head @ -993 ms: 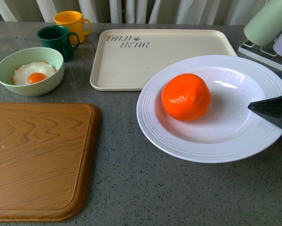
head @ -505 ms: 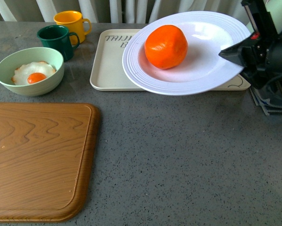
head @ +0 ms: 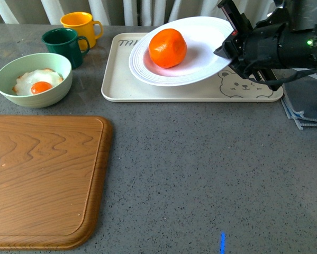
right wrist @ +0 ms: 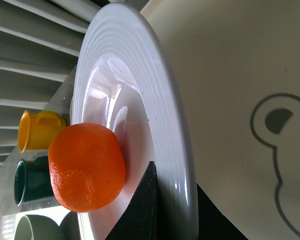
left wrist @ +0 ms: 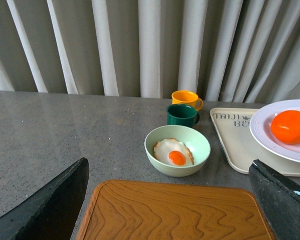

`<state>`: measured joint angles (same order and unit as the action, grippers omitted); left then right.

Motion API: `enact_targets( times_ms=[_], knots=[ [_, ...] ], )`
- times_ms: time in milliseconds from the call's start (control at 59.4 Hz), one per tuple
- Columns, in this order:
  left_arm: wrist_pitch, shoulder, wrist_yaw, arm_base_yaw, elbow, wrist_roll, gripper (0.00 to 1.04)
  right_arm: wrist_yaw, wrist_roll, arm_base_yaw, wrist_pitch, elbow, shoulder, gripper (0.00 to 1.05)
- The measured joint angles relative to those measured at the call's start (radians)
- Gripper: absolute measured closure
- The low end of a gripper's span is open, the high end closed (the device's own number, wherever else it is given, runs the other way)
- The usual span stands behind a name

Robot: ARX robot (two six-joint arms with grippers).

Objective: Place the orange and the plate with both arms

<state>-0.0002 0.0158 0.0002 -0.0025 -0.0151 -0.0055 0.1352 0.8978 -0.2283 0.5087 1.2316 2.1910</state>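
Now, right tool [head: 223, 51]: clamped on the plate's rim at the plate's 3 o'clock; the right wrist view shows one dark finger [right wrist: 142, 202] inside the rim and the other under it
Plate [head: 203, 45]: white with a ribbed rim, at about 12 o'clock in the front view, over the far part of the bear tray; it looks tilted, with its 3 o'clock side higher, and whether its low side touches the tray cannot be told
Orange [head: 168, 47]: in the plate's well, toward the plate's 9 o'clock side, apart from the tool's finger
Left tool [left wrist: 169, 165]: seen only in the left wrist view, jaws spread wide with nothing between them
Bear tray [head: 147, 93]: cream, rectangular, flat on the worktop [head: 200, 174]; a bear face is printed in its corner at 4 o'clock from the plate
Green bowl [head: 10, 91]: at 10 o'clock in the front view, well apart from the tray, holding a fried egg [head: 37, 82]
Green mug [head: 63, 45]: just beyond the bowl, at the bowl's 1 o'clock
Yellow mug [head: 80, 25]: just behind the green mug
Cutting board [head: 42, 180]: wooden, bare, at 8 o'clock in the front view
Cloth [head: 306, 108]: grey, folded, at 3 o'clock, just beside the tray's end
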Motion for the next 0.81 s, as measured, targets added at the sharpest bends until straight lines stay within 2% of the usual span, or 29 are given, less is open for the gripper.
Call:
enact_targets(
  times_ms=[303, 673, 807],
  knots=[
    [0.0, 0.0, 0.0, 0.0, 0.0, 0.0, 0.09, -0.003, 0.0, -0.013, -0.075, 0.193, 0.113, 1.01],
    [0.0, 0.0, 0.0, 0.0, 0.0, 0.0, 0.09, -0.001, 0.012, -0.015, -0.084, 0.208, 0.152, 1.01],
    [0.0, 0.0, 0.0, 0.0, 0.0, 0.0, 0.09, -0.004, 0.01, -0.012, -0.076, 0.18, 0.152, 0.84]
  ],
)
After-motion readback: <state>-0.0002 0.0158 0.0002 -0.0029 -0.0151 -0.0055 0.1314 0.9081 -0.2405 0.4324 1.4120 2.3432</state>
